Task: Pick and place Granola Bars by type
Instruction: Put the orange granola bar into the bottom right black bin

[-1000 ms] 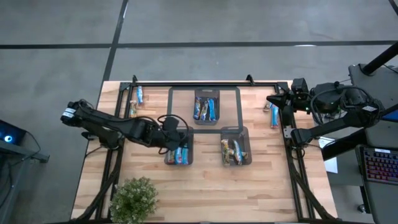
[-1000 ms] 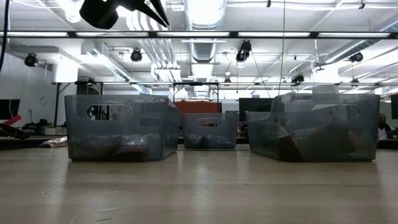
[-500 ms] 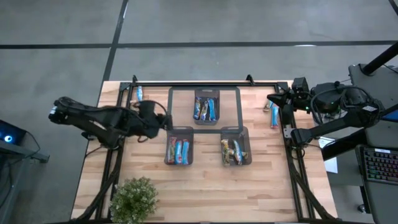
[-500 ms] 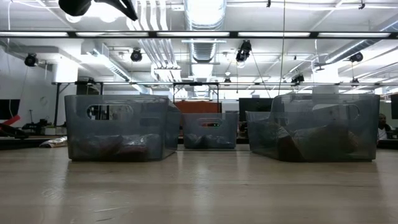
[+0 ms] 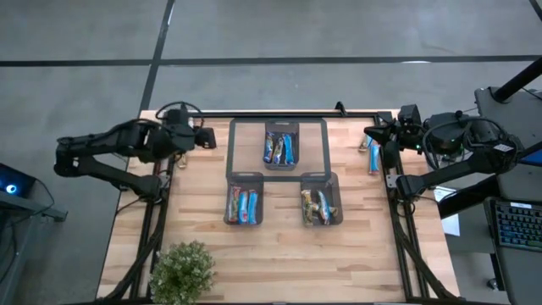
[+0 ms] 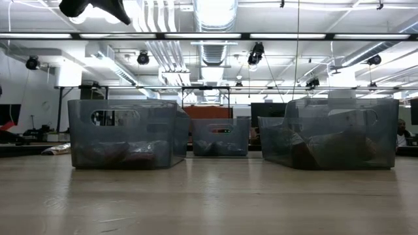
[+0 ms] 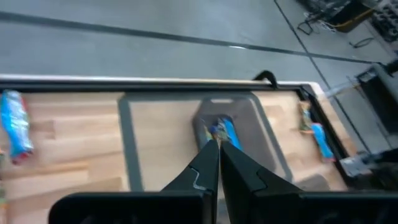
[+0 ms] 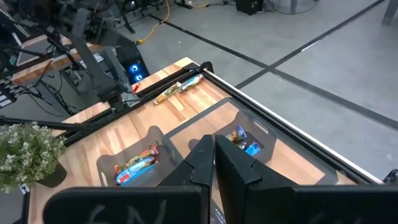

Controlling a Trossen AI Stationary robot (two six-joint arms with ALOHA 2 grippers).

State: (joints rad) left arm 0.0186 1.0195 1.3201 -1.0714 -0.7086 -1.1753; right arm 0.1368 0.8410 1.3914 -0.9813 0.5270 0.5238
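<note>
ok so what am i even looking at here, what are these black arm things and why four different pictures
These are two robot arms at a wooden table, each ending in a two-finger claw. One picture looks straight down, one sits at table height, and one camera rides on each wrist. The left gripper is over the table's far left corner, the right gripper over the far right edge. Both are shut and hold nothing. Three small bins sit mid-table: the far bin, the near left bin and the near right bin, all holding wrapped granola bars. A few loose bars lie along the table's side edges. A potted plant stands at the near left corner.
</note>
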